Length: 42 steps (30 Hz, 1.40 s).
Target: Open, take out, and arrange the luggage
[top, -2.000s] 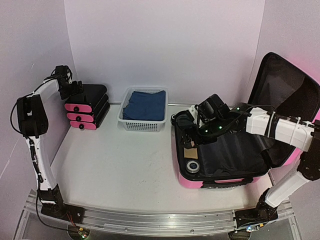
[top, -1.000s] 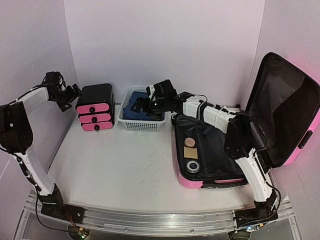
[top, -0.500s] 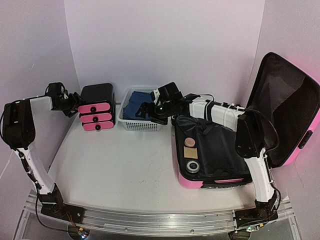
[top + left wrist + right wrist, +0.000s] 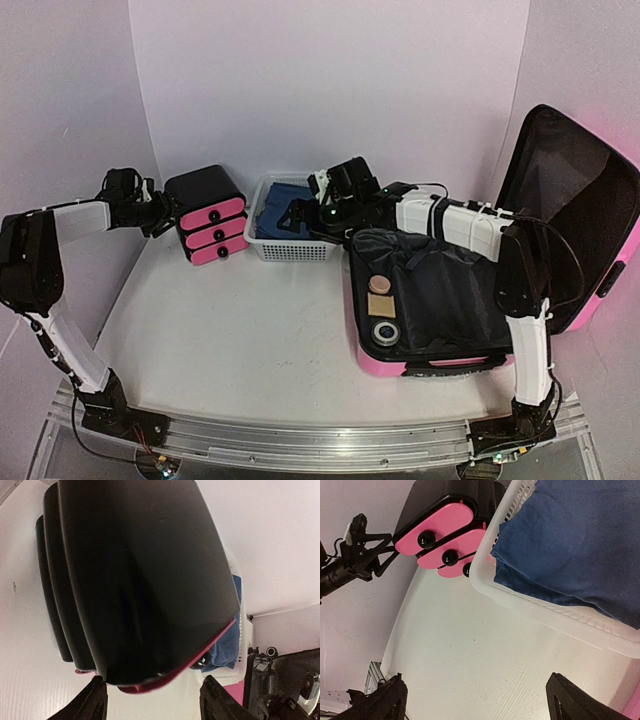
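One view, overhead, shows the luggage (image 4: 440, 300) open.

Top ext. cam: fixed, high behind arm bases, looks down/fwd over whole surface (image 4: 250, 330), luggage (image 4: 440, 295) incl. Left wrist cam: very close on drawer unit (image 4: 140, 580) black shell. Right wrist cam: near basket (image 4: 545, 612) front wall, facing down. All 3 views share drawer unit + basket.

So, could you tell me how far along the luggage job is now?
Done: the luggage is open, and blue cloth lies in the white basket. In hand: nothing; the right gripper hovers open by the basket. Left: a brown disc and a ring-shaped item lie inside it, not yet taken out.
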Each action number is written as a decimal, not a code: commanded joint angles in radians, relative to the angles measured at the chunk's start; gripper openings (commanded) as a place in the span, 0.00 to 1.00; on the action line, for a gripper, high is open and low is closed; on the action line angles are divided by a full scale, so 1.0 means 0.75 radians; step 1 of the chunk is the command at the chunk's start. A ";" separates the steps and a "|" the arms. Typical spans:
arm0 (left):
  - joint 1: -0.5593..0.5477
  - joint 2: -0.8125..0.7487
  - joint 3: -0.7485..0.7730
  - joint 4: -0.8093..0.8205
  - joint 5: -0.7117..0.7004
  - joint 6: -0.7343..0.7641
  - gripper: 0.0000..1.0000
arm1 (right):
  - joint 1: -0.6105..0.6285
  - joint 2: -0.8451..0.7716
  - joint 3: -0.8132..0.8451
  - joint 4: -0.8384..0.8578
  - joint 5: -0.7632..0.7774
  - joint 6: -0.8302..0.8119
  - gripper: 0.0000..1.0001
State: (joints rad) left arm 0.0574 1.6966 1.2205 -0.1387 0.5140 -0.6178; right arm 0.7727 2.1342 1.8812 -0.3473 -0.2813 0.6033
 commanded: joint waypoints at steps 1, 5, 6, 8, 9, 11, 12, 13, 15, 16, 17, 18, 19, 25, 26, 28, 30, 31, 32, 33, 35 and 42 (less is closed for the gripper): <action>-0.063 -0.240 -0.023 0.038 -0.099 0.259 0.68 | -0.005 -0.147 -0.063 0.051 -0.010 -0.041 0.98; -0.069 -0.229 0.064 0.035 -0.313 0.450 0.77 | -0.006 -0.192 -0.138 0.050 -0.015 -0.048 0.98; -0.068 -0.202 0.098 0.032 -0.365 0.458 0.80 | -0.007 -0.201 -0.156 0.050 -0.017 -0.049 0.98; -0.068 -0.146 0.171 0.031 -0.453 0.473 0.86 | -0.009 -0.224 -0.193 0.050 -0.017 -0.052 0.98; -0.067 -0.110 0.219 0.030 -0.472 0.479 0.88 | -0.010 -0.235 -0.213 0.050 -0.016 -0.053 0.98; -0.065 -0.030 0.321 -0.011 -0.479 0.466 0.87 | -0.011 -0.255 -0.250 0.049 -0.014 -0.053 0.98; -0.066 0.010 0.422 -0.105 -0.479 0.423 0.82 | -0.012 -0.264 -0.267 0.048 -0.012 -0.052 0.98; -0.070 0.039 0.463 -0.195 -0.458 0.376 0.80 | -0.011 -0.275 -0.284 0.048 -0.009 -0.054 0.98; -0.088 0.029 0.386 -0.204 -0.382 0.284 0.81 | -0.013 -0.293 -0.310 0.046 0.004 -0.058 0.98; -0.109 -0.021 0.313 -0.141 -0.377 0.245 0.80 | -0.013 -0.299 -0.320 0.046 0.008 -0.060 0.98; -0.113 -0.062 0.235 -0.098 -0.378 0.210 0.79 | -0.014 -0.302 -0.325 0.046 0.008 -0.062 0.98; -0.113 -0.093 0.183 -0.081 -0.386 0.190 0.78 | -0.014 -0.303 -0.327 0.046 0.006 -0.065 0.98; -0.113 -0.115 0.153 -0.073 -0.381 0.195 0.78 | -0.014 -0.303 -0.323 0.046 0.003 -0.067 0.98; -0.085 -0.079 0.147 -0.093 -0.213 0.143 0.94 | -0.014 -0.307 -0.334 0.044 -0.020 -0.068 0.98; -0.081 -0.067 0.148 -0.099 -0.184 0.095 0.94 | -0.014 -0.312 -0.341 0.044 -0.019 -0.068 0.98; -0.032 -0.046 0.142 -0.095 -0.157 0.019 0.95 | -0.014 -0.324 -0.358 0.044 -0.011 -0.067 0.98; -0.004 -0.019 0.144 -0.092 -0.122 -0.034 0.95 | -0.014 -0.342 -0.377 0.044 -0.002 -0.071 0.98; 0.008 -0.003 0.150 -0.088 -0.091 -0.053 0.95 | -0.014 -0.352 -0.387 0.044 0.007 -0.077 0.98; 0.017 0.020 0.165 -0.082 -0.043 -0.066 0.95 | -0.014 -0.360 -0.395 0.044 0.011 -0.081 0.98; 0.023 0.046 0.185 -0.080 0.005 -0.073 0.95 | -0.014 -0.367 -0.401 0.044 0.016 -0.084 0.98; 0.027 0.091 0.219 -0.061 0.099 -0.076 0.96 | -0.014 -0.374 -0.404 0.044 0.021 -0.091 0.98; 0.031 0.190 0.255 -0.017 0.199 -0.116 0.91 | -0.014 -0.376 -0.411 0.044 0.021 -0.089 0.98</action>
State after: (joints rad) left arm 0.0834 1.8202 1.3544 -0.2207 0.5758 -0.6693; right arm 0.7681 1.9144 1.5764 -0.3470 -0.2756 0.5488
